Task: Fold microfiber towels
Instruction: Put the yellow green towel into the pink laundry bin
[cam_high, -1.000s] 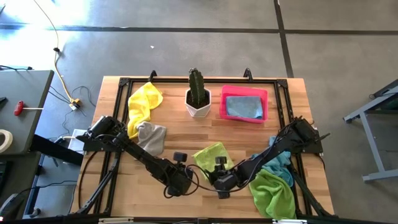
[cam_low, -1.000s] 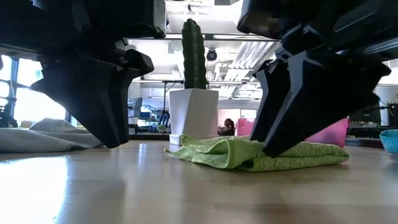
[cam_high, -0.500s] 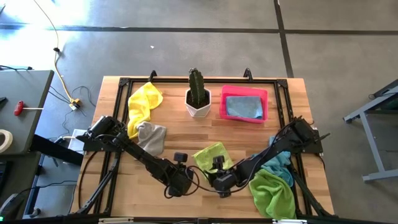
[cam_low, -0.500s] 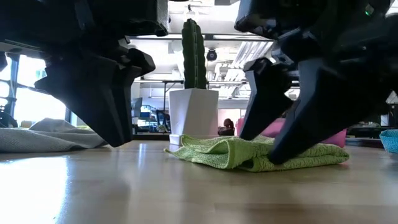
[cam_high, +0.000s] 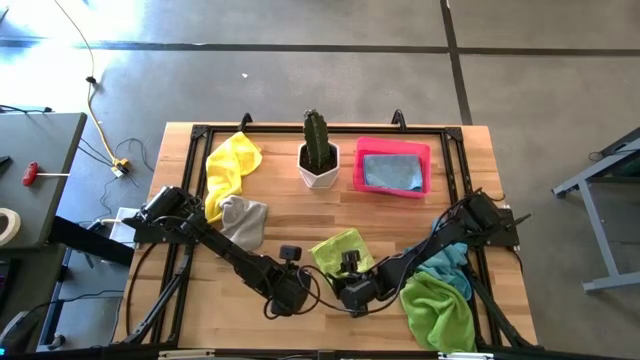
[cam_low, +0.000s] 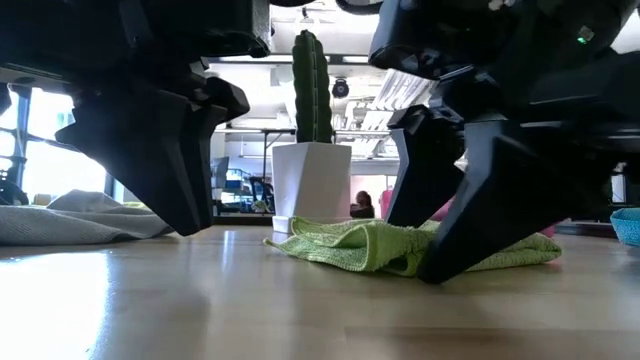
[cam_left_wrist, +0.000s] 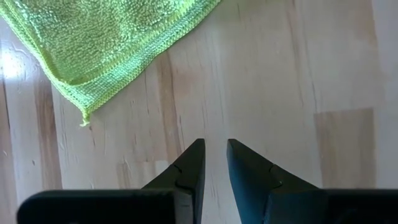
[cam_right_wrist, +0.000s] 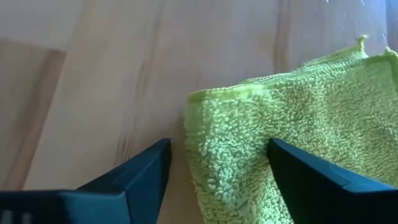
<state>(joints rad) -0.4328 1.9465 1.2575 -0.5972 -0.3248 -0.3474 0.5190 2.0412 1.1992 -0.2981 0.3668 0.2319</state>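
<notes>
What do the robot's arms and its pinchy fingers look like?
Both arms are dark, nearly black, built of chunky jointed segments with thin black cables looping beside them. The left gripper ends in two slim, pointed dark fingers with a teal-grey sheen. The right gripper has two wedge-shaped fingers in that same dark tone. A tiny green light glows on the right arm's body.

I work in a robotics lab inside an open-plan office: my butcher-block wooden counter (cam_high: 300, 215) stands on a grey concrete floor (cam_high: 300, 80) with a loose yellow cable (cam_high: 95, 100), and rows of ceiling strip lights (cam_low: 385, 95) stretch behind the potted green cactus (cam_low: 311, 85).
</notes>
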